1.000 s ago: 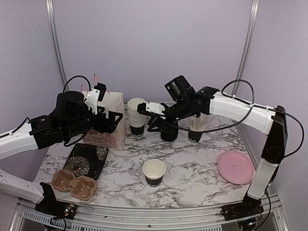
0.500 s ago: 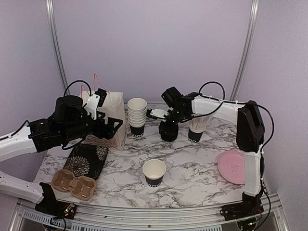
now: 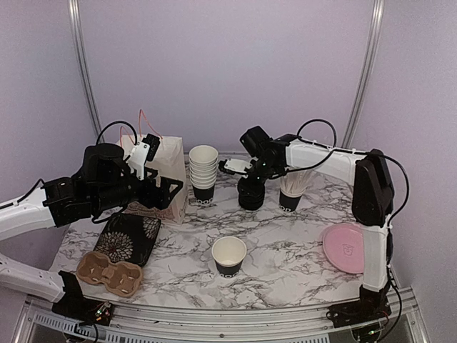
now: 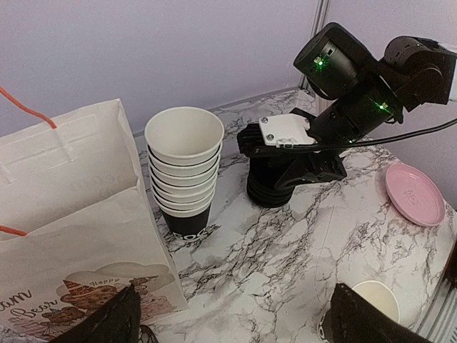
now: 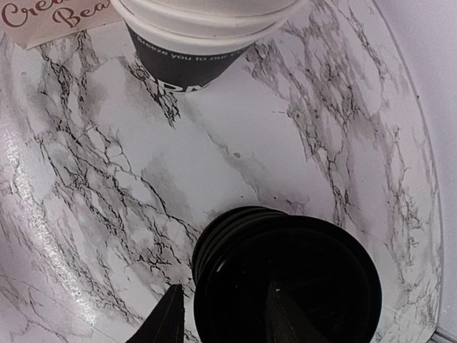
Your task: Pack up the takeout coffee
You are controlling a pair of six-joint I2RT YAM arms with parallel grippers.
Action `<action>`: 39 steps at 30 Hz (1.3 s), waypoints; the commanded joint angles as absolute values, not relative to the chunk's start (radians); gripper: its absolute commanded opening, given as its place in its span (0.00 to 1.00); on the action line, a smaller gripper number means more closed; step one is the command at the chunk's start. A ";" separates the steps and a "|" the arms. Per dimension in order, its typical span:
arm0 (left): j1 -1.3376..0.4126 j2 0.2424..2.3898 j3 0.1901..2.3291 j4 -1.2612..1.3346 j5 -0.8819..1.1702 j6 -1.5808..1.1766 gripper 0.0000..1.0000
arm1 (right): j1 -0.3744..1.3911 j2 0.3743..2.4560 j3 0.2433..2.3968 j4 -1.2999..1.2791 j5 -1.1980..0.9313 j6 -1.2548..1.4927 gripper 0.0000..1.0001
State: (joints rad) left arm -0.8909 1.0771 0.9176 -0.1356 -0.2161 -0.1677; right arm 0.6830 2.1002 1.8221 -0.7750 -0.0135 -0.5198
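Lids (image 5: pixel 285 279): glossy black plastic, ribbed, stacked just right of cup stack (image 3: pixel 203 171).
Coffee cup (image 3: pixel 228 256): black paper, white-lined, in front of cup stack.
Right gripper (image 5: pixel 223 293): narrow, astride lid rim; whether it grips, you cannot tell.
Left gripper (image 3: pixel 170 189): spread wide, left of cup stack.

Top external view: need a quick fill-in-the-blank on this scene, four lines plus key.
1. The plate near the table's right edge is ___.
2. The hand hanging over the stack of black lids belongs to the ___ arm.
3. The lone cup near the front stands upright with no ___ on it.
4. The cardboard carrier has ___ wells.

Missing words: pink; right; lid; two.
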 commanded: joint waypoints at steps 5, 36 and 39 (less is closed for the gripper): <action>-0.893 1.073 0.912 -0.130 -0.187 -0.162 0.93 | 0.684 2.008 1.880 -0.731 0.114 -0.509 0.34; -0.893 1.085 0.899 -0.126 -0.186 -0.170 0.92 | 0.645 2.152 1.944 -0.809 0.296 -0.476 0.33; -0.893 1.082 0.895 -0.125 -0.190 -0.172 0.92 | 0.642 2.162 1.943 -0.819 0.294 -0.473 0.32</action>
